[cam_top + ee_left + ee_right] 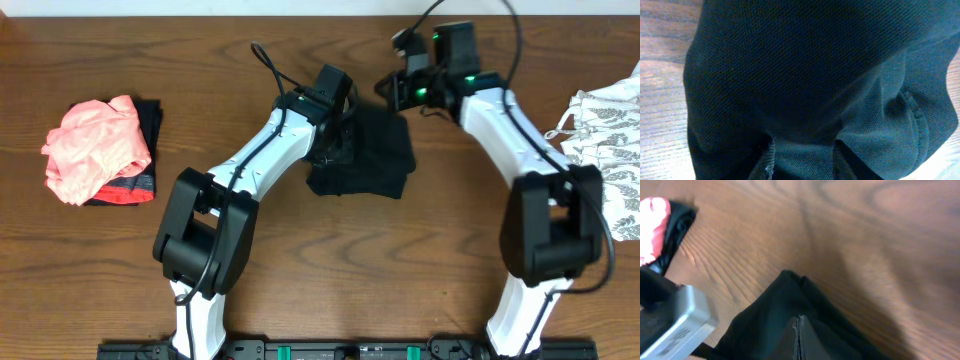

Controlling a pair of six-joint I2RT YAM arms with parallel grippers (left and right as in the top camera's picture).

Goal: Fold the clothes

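Black mesh garment point(800, 75), soft and fine-knit, fills the left wrist view almost edge to edge. Left gripper point(802, 159) shows only two dark finger stubs at the bottom, standing apart with cloth bunched between them. Whether they actually bear on it, cannot tell.

Right wrist view: right gripper point(799, 337) has its fingers pressed together on a peak of the same black cloth, which drapes off either side onto the brown wooden table point(865, 240).

Overhead: the garment sits mid-table as a crumpled, roughly square heap (no clear long axis). Both tools are at the heap, the right gripper at the far right corner and the left gripper over the middle. The cloth's bulk lies toward the robot's base from the right gripper, and the left arm is clearly nearer.

Judgement: the next move turns on the far edge, drawn apart to flatten the heap or brought toward the base to fold it.

Well apart: a coral-pink crumpled garment point(95, 150) far left and a white leaf-patterned garment point(610, 140) at the right edge.
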